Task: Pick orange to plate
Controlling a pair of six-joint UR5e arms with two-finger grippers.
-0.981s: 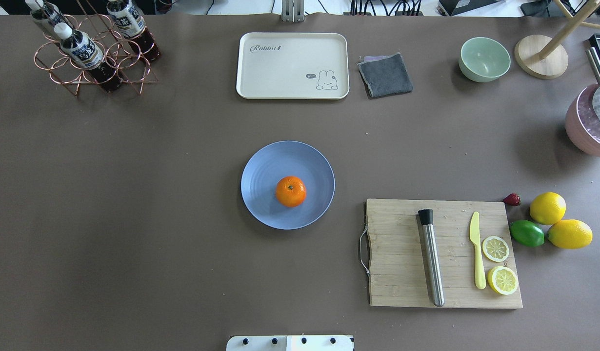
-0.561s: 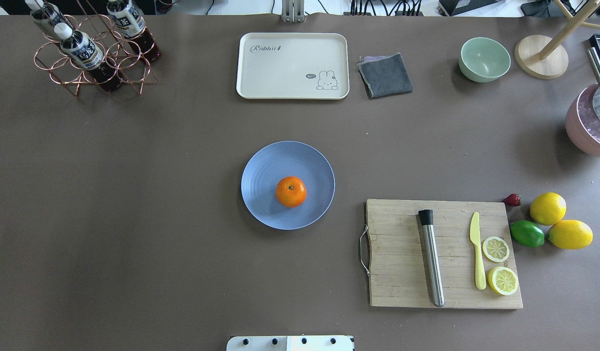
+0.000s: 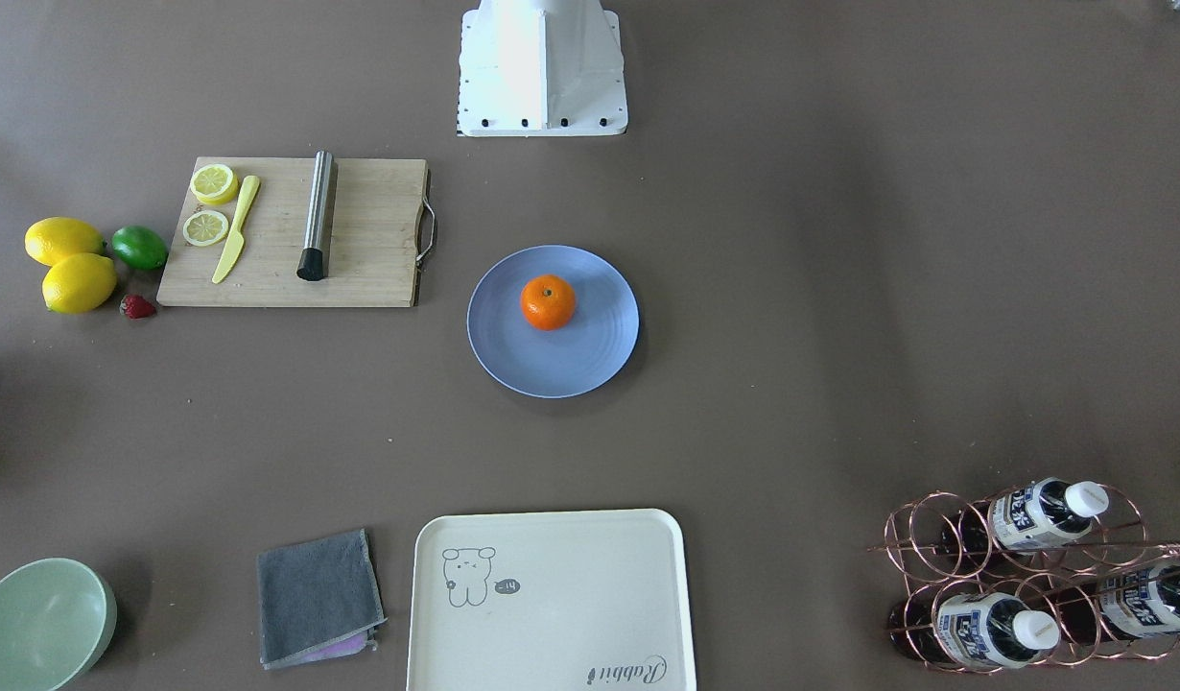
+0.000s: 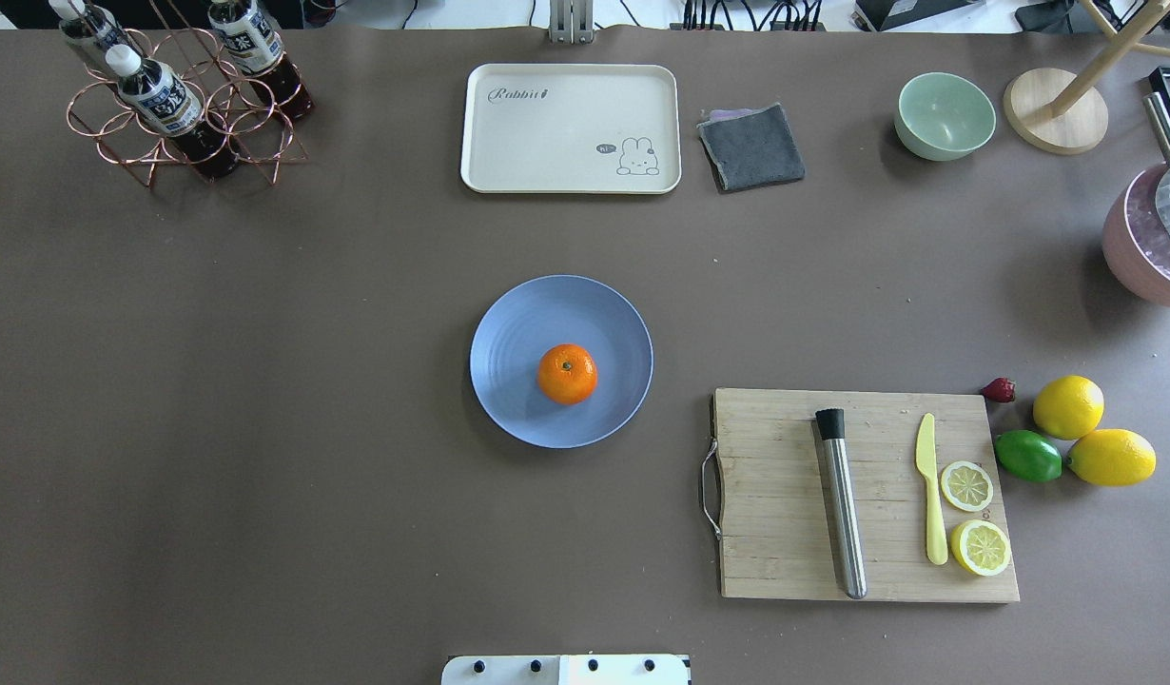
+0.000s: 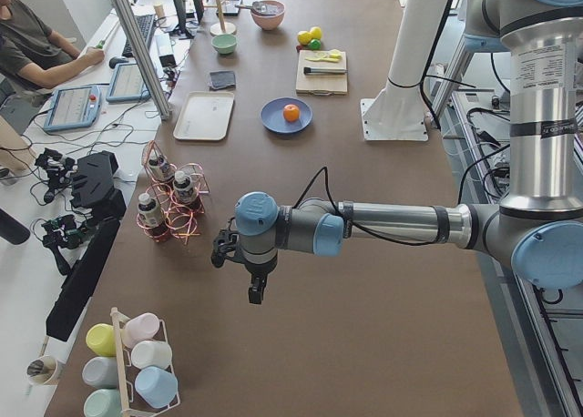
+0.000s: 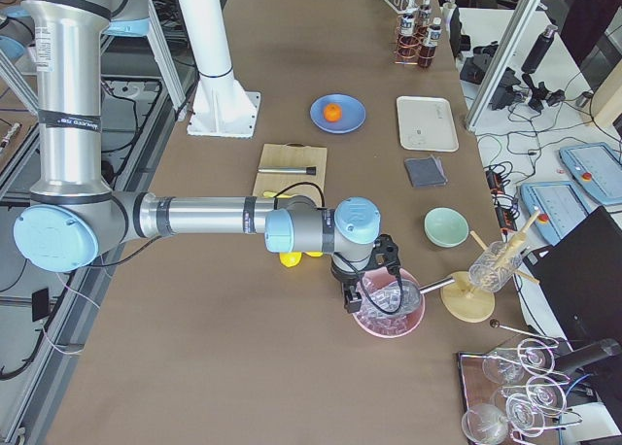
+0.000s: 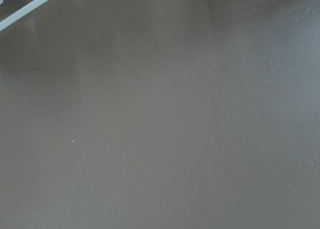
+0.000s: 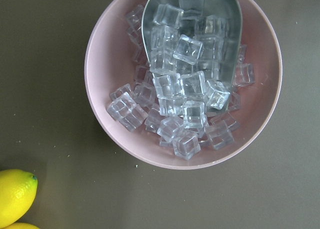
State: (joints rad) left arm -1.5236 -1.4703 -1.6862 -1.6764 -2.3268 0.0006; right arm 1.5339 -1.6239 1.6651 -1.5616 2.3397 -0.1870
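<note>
The orange (image 4: 567,374) rests a little off centre on the pale blue plate (image 4: 514,347) in the middle of the table, stem dot up. The front-facing view shows the same orange (image 3: 548,302) on the plate (image 3: 552,369), with nothing touching it. Neither arm reaches into those two views. My left gripper (image 5: 257,294) hangs over bare table far off at the left end, past the bottle rack. My right gripper (image 6: 352,299) hovers above the pink ice bowl at the right end. I cannot tell whether either is open or shut.
A cutting board (image 4: 785,495) with a steel muddler (image 4: 842,514), yellow knife and lemon slices lies right of the plate. Lemons (image 4: 1068,406) and a lime (image 4: 1027,456) sit beyond it. Cream tray (image 4: 571,128), grey cloth, mint bowl (image 4: 945,115), bottle rack (image 4: 181,95) and ice bowl (image 8: 182,79) line the far side.
</note>
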